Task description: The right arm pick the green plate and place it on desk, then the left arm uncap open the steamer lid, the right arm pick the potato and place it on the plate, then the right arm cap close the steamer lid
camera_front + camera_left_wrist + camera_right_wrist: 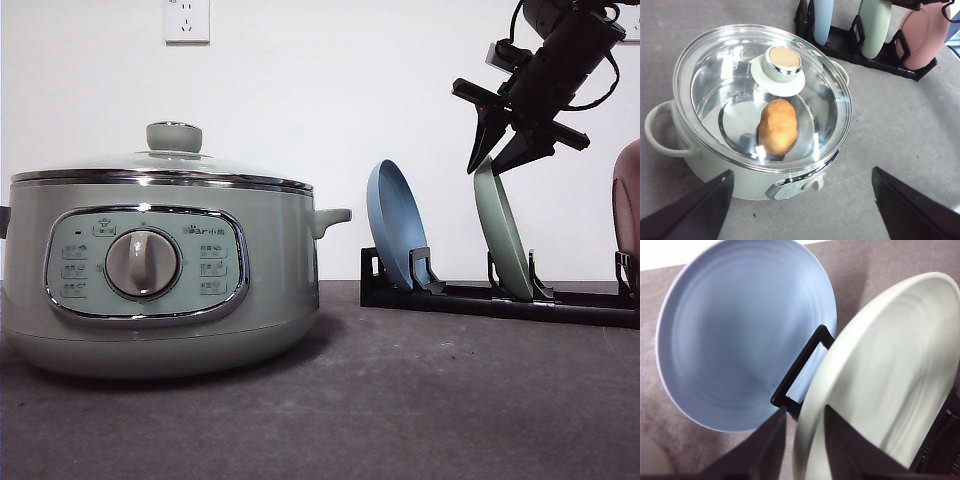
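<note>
Right gripper (492, 158) sits at the upper right of the front view, angled down over the top edge of the green plate (503, 235). Its fingers are nearly closed and straddle the rim — one finger on each face, as the right wrist view shows. Whether either finger touches the plate yet I cannot tell; it does not look clamped. The plate stands on edge, leaning, in a slot of the black rack (500, 298) at the right of the frame; that upright stance is what leaves the rim free to be pinched from above.

The blue plate (395, 228) leans in the next slot to the left, apart from the green one. The pink plate (923, 35) shows at the upper right of the left wrist view, in the slot beyond.

The pot (160, 270) fills the left half of the front view, resting on the desk (400, 400). Its glass lid (740, 80) is seated on the rim, knob up. The potato (777, 126) lies inside on the pot floor, seen through the glass.

Left gripper (802, 207) hangs above the pot, fingers wide apart with nothing between them — waiting, by my reading, for the lid step.

Judgement: first step in hand, plate not yet lifted. Next move likely calls for closing on the rim and drawing the plate up clear of the slot.
</note>
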